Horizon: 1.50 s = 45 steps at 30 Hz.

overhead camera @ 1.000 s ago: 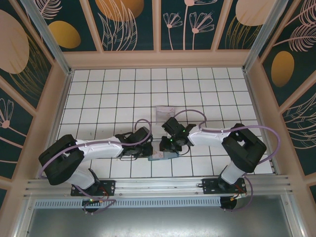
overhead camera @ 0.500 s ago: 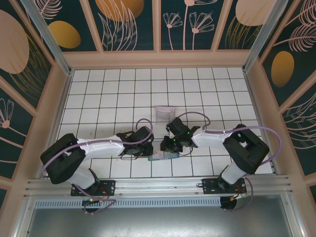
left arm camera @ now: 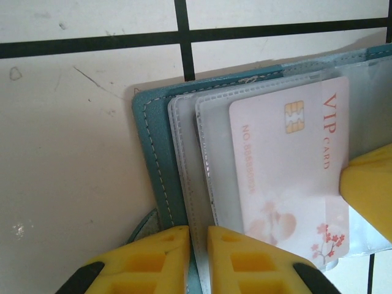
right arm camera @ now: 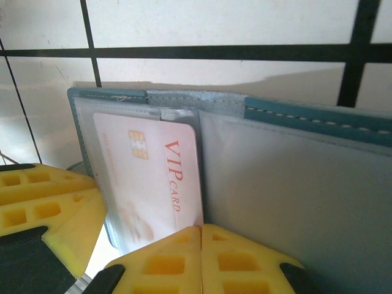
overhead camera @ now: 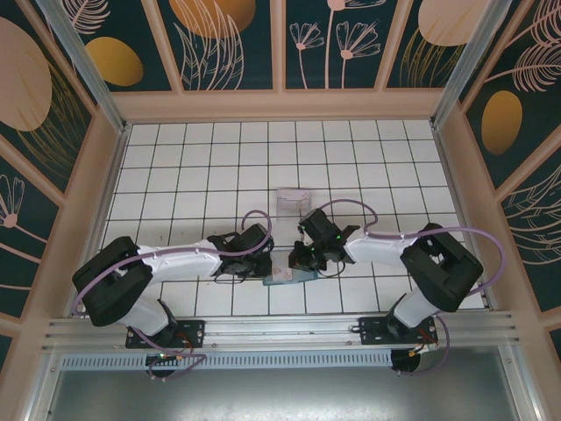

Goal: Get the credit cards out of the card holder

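The card holder [left arm camera: 149, 153] lies open on the white tiled table [left arm camera: 73, 153], close to the near edge and between the two arms. The left gripper [left arm camera: 197, 240] has its jaws nipped on the left edge of the holder's blue cover and clear sleeves [left arm camera: 184, 159]. A pale pink VIP credit card [left arm camera: 285, 177] lies among those sleeves, and the right gripper [right arm camera: 201, 237] has its jaws pressed together on the card's right edge, right beside the holder's inner fold.
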Tool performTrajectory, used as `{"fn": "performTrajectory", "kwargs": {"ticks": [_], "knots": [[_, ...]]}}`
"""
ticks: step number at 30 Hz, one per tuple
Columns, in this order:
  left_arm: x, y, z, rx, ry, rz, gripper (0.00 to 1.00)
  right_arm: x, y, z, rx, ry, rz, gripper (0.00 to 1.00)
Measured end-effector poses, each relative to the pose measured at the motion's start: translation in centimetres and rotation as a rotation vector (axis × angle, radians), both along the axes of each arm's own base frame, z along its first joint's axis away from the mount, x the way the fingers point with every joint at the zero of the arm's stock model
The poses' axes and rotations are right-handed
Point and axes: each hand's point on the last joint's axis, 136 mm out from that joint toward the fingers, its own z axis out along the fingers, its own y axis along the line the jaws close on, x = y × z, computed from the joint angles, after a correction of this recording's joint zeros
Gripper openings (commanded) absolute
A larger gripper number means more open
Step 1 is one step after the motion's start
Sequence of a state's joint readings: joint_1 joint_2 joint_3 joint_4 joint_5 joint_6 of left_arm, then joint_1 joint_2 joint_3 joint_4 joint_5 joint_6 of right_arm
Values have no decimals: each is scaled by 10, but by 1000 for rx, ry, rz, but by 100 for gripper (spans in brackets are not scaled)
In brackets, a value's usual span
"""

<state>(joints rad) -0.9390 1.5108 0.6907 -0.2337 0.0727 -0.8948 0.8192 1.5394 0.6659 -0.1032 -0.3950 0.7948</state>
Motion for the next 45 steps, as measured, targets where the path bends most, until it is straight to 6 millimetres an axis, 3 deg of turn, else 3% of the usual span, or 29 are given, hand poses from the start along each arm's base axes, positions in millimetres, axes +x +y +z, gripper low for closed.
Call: {"fn": "performTrajectory", "kwargs": {"ticks": [4, 11, 21, 35, 45], "knots": [[0, 0, 0, 3, 2, 0, 18, 0, -5, 1, 4, -4, -11, 6], [1, -1, 1, 9, 4, -3, 18, -2, -3, 1, 36, -2, -4, 20], [1, -1, 0, 15, 8, -3, 17, -2, 1, -3, 64, 1, 3, 21], [1, -1, 0, 23, 14, -3, 18, 0, -2, -2, 80, 0, -9, 7], [2, -2, 0, 23, 14, -3, 18, 4, -15, 17, 85, -30, -42, 3]]}}
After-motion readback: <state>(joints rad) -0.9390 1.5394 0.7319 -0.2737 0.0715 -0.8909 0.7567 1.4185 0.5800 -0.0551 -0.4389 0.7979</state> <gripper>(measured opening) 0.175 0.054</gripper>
